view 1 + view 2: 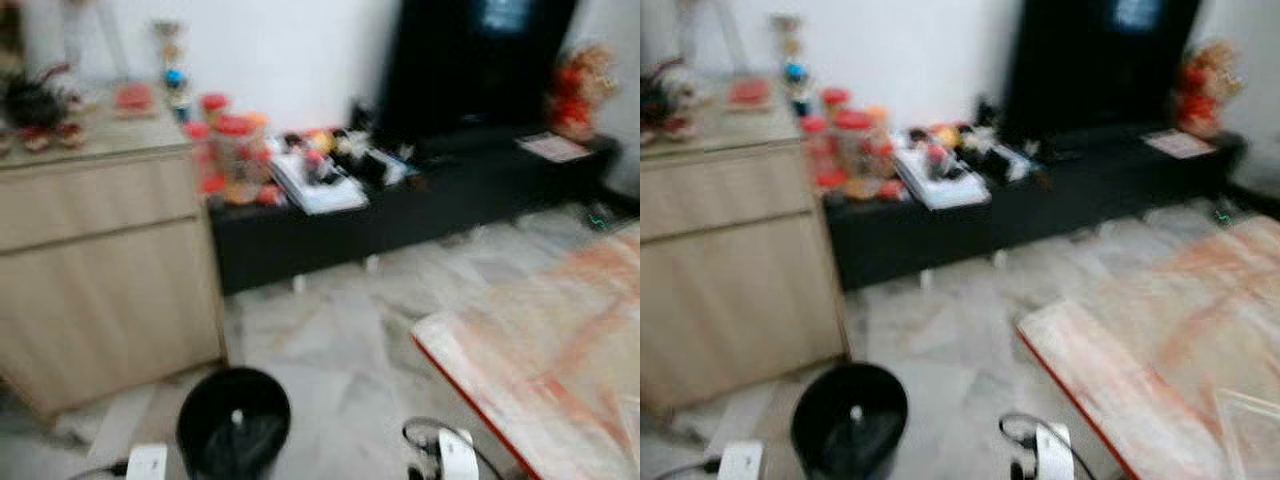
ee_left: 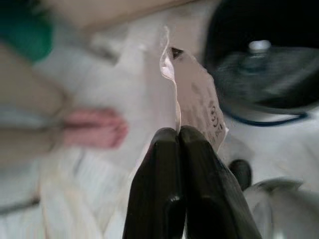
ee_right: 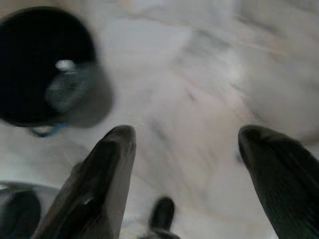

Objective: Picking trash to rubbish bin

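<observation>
Paper scrap carried at left gripper, bin just beside it.
Left gripper [image 2: 179, 137] is clamped on paper scrap [image 2: 197, 102]; black bin [image 1: 233, 420] is seen close ahead, nearer the left arm. Right gripper [image 3: 187, 144] is held wide, empty.

No text can be read. The paper scrap [image 2: 197, 94] pinched in the left gripper [image 2: 179, 137] carries dark printed marks, too blurred to make out. Papers on the black TV bench [image 1: 480, 190] are also too blurred to read.
</observation>
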